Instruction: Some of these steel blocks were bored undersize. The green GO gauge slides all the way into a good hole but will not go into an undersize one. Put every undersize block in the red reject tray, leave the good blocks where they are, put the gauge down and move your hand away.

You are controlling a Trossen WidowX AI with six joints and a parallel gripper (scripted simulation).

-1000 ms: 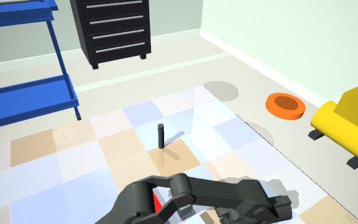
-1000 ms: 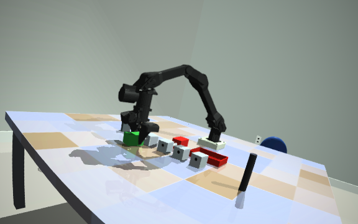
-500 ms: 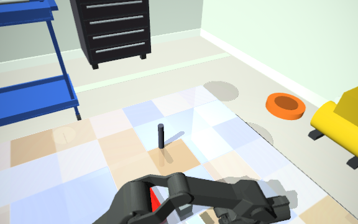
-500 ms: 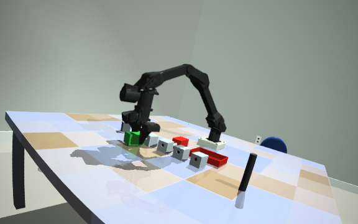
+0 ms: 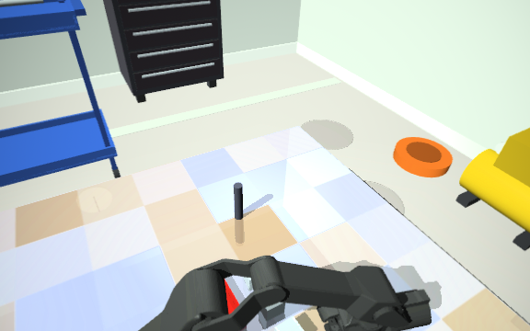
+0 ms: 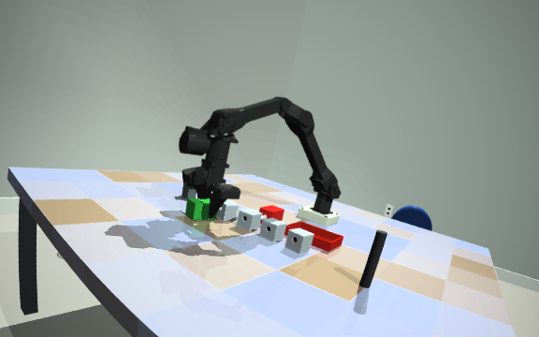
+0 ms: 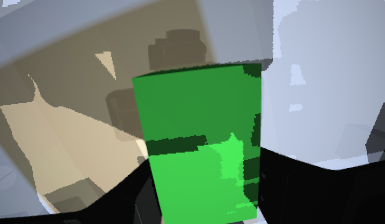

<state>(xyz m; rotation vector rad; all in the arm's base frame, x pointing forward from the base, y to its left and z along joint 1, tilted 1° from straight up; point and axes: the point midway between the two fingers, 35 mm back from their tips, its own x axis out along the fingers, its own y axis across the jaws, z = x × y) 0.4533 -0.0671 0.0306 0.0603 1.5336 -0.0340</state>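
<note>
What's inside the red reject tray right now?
The exterior view shows bare red floor in part of the reject tray; no block shows there. The steel block in front covers the near part, so that stays unseen.

Hard shadows, perhaps some glare.

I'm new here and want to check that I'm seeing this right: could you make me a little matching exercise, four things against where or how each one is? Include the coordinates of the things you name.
Things:
1. Green gauge (image 6: 196,209) (image 7: 203,110)
2. Red tray (image 6: 327,242)
3. Black rod (image 5: 238,201) (image 6: 373,258)
4. Orange ring (image 5: 400,161)

Places or states:
A. Standing upright on the table
B. On the floor
C. Held in the gripper (image 6: 212,212)
D. Behind the steel block nearest the rod

Pairs: 1-C, 2-D, 3-A, 4-B
</note>
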